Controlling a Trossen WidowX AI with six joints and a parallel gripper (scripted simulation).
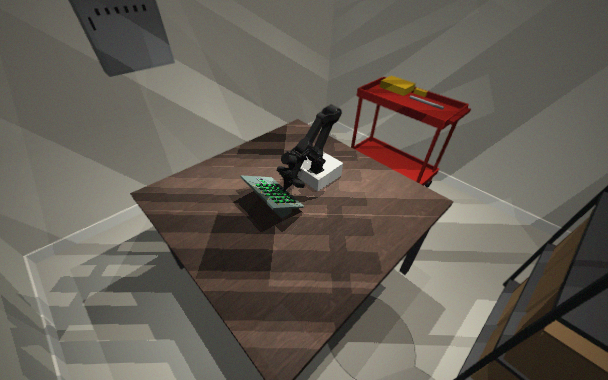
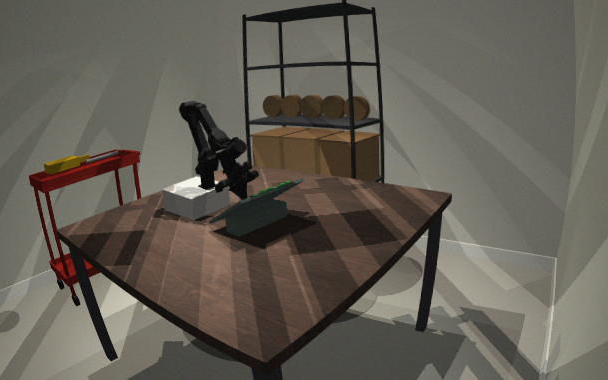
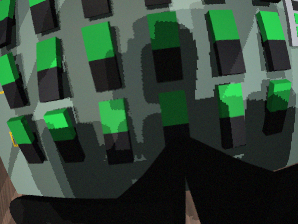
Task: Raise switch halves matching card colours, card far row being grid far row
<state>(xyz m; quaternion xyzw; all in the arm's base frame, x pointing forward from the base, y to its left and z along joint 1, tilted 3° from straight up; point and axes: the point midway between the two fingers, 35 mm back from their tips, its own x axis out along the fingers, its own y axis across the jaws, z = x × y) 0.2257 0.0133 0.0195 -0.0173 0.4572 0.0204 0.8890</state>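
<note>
The tilted pale green panel (image 1: 250,180) (image 2: 221,215) (image 3: 30,181) bears rows of green and dark grey switches. My gripper (image 1: 287,188) (image 2: 245,196) (image 3: 180,145) is shut and empty, low over the panel's near edge. In the wrist view its tips overlap the dark near half of the near row's fourth switch from the left (image 3: 174,110); contact cannot be told. To its left is the third switch (image 3: 114,117), to its right the fifth (image 3: 231,102). Only a sliver of the card (image 3: 295,22) shows at the wrist view's right edge. The far rows are cut off.
The panel stands on the wooden table (image 1: 287,290) (image 2: 207,280). The white block (image 1: 331,171) (image 2: 179,204) under the arm's base is close to the panel's near edge. A red cart (image 1: 407,107) (image 2: 87,170) stands beyond the table, and a shelf rack (image 2: 312,121) stands behind it.
</note>
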